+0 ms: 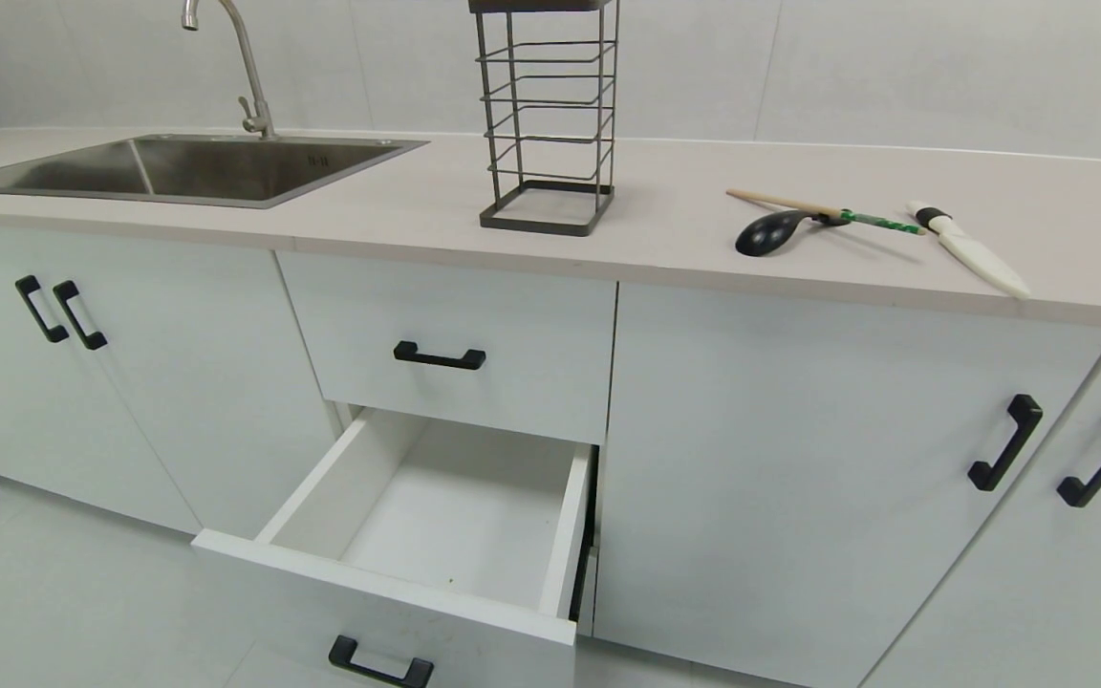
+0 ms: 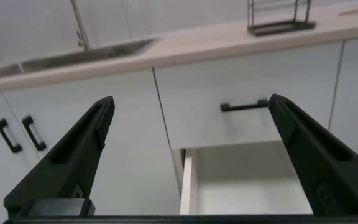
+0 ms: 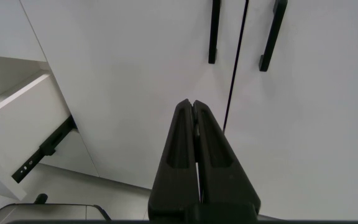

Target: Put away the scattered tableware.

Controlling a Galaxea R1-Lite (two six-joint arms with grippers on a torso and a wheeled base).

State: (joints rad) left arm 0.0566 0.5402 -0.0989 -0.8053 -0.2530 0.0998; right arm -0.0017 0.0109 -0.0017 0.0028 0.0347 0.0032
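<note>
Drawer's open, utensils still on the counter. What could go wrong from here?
The white knife lies close to the front edge of the counter; a nudge could knock it off. The chopsticks seem to cross the handle of the black spoon, so lifting one may drag the other. The open drawer juts out low, where an arm could hit it.

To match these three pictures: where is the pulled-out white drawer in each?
Head view: pulled-out white drawer, low centre.
Left wrist view: between the fingers of the open left gripper.
Right wrist view: its side wall, beside the shut right gripper.
Shared landmark: black bar handle above it, head and left wrist.
</note>
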